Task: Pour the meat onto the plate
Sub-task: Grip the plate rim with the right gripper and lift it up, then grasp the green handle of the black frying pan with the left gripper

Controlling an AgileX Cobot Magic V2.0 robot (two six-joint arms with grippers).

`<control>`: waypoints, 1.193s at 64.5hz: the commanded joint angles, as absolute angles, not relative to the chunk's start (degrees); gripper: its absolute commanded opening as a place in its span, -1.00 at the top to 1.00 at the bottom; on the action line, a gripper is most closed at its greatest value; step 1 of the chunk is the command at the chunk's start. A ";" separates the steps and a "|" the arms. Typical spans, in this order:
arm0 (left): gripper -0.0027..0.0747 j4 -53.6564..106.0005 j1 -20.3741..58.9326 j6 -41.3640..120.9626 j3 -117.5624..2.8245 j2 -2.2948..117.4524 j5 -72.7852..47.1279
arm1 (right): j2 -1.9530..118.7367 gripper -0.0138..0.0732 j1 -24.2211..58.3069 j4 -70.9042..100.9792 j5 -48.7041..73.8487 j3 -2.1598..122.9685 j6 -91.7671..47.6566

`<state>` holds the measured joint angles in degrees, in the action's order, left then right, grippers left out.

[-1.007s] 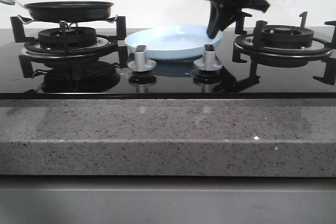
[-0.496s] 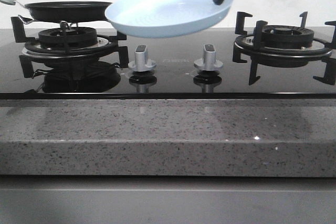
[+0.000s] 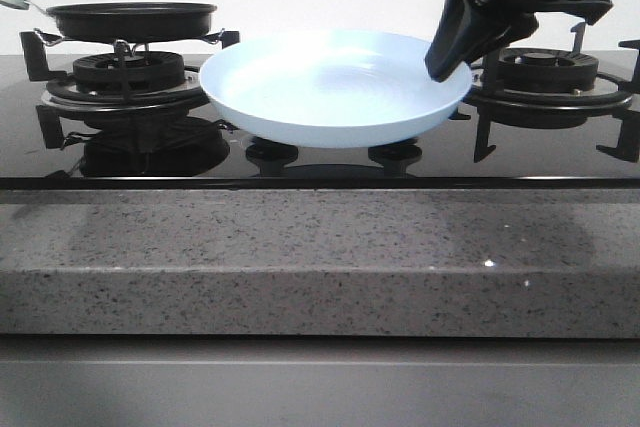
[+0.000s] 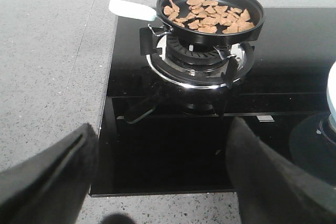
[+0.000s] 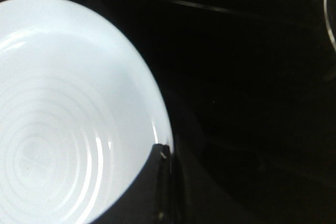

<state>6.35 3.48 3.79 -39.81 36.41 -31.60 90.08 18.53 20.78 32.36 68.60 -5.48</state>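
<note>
The pale light-blue plate (image 3: 335, 87) hangs empty in the air over the hob's middle, near the front edge. My right gripper (image 3: 447, 65) is shut on its right rim; the wrist view shows one finger lying over the rim of the plate (image 5: 68, 119). The meat (image 4: 209, 16), a heap of small orange-brown slices, lies in the black frying pan (image 4: 211, 9) on the left burner. In the front view the frying pan (image 3: 132, 19) shows side-on, its contents hidden. My left gripper (image 4: 163, 182) stays open with nothing in it, above the hob's front left edge, well short of the pan.
The pan's pale handle (image 4: 132, 10) points left, away from the plate. A bare right burner grate (image 3: 545, 82) stands behind my right arm. The two control knobs are hidden behind the plate. A speckled grey counter (image 3: 320, 257) runs along the front.
My right gripper has brought the plate toward the front edge. Two seconds ago the plate lay on the hob behind the knobs; it now hangs in front of them.
</note>
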 commanded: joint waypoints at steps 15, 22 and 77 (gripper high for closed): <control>-0.39 6.81 3.72 3.78 -41.88 36.82 -27.23 | 87.87 0.93 18.46 20.87 30.48 69.10 -6.09; -0.39 6.81 3.72 3.78 -41.88 36.82 -27.11 | 87.87 0.93 18.46 20.87 30.50 69.10 -6.09; -0.59 13.28 1.80 5.22 -65.36 63.24 -37.89 | 87.87 0.93 18.46 20.87 30.50 69.10 -6.04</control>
